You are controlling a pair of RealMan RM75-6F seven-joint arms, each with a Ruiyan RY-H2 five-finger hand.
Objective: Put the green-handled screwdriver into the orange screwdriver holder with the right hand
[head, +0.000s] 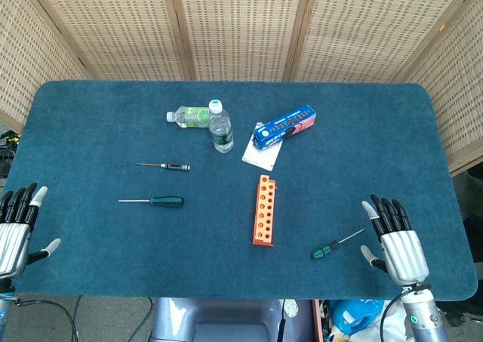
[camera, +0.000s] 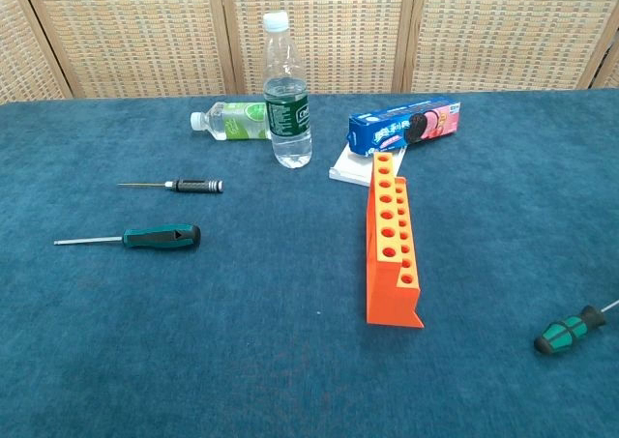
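The orange screwdriver holder (head: 263, 210) (camera: 390, 240) stands near the table's middle, its rows of holes facing up. A green-and-black-handled screwdriver (head: 326, 249) (camera: 571, 330) lies to its right, near the front edge, shaft pointing right and away. My right hand (head: 396, 240) hovers open just right of that shaft's tip, fingers spread and apart from it. A second screwdriver with a teal-green handle (head: 164, 201) (camera: 160, 236) lies left of the holder. My left hand (head: 19, 225) is open at the table's front left corner. The chest view shows neither hand.
A black-handled screwdriver (head: 175, 166) (camera: 193, 185) lies behind the teal one. At the back stand an upright water bottle (head: 220, 128) (camera: 287, 95), a lying bottle (head: 190, 116) (camera: 232, 121), and a blue biscuit box (head: 285, 125) (camera: 404, 123) on a white pad (head: 260, 155). Wicker screens ring the table.
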